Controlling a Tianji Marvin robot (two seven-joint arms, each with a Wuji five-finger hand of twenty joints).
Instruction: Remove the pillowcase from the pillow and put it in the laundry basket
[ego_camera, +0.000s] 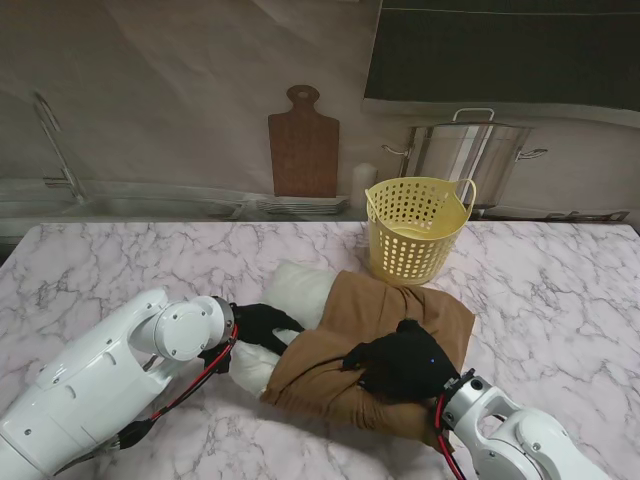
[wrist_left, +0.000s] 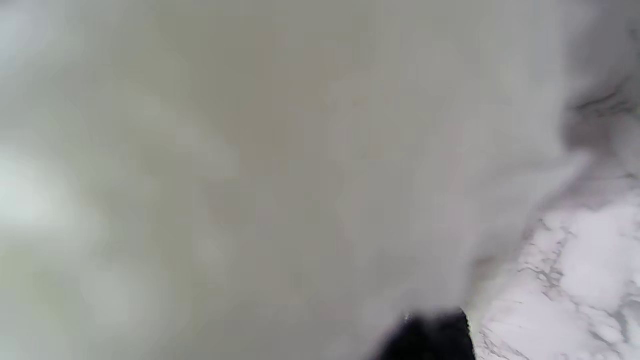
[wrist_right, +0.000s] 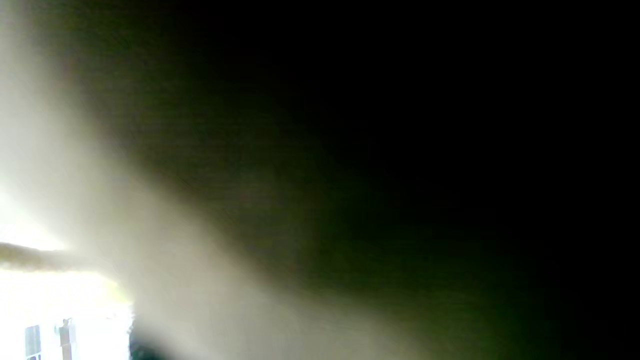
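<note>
From the stand, the soft brown cloth pillowcase (ego_camera: 385, 345) half covers the puffy white pillow (ego_camera: 296, 300) on the marble worktop (ego_camera: 120, 265), near the yellow holey plastic laundry basket (ego_camera: 412, 228). The left robot hand (ego_camera: 262, 325) grips the pillow; the right robot hand (ego_camera: 402, 362) presses the pillowcase, grip unclear. Left wrist view: blurry white. Right wrist view: mostly dark. The pillow could slide along if the left hold is weak.

Cutting board (ego_camera: 303, 146), steel pot (ego_camera: 468, 151), plates (ego_camera: 302, 206).

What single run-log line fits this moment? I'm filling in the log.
stage: stripping | left robot hand: on white pillow | right robot hand: on brown fabric pillowcase | yellow plastic laundry basket: no pillowcase
</note>
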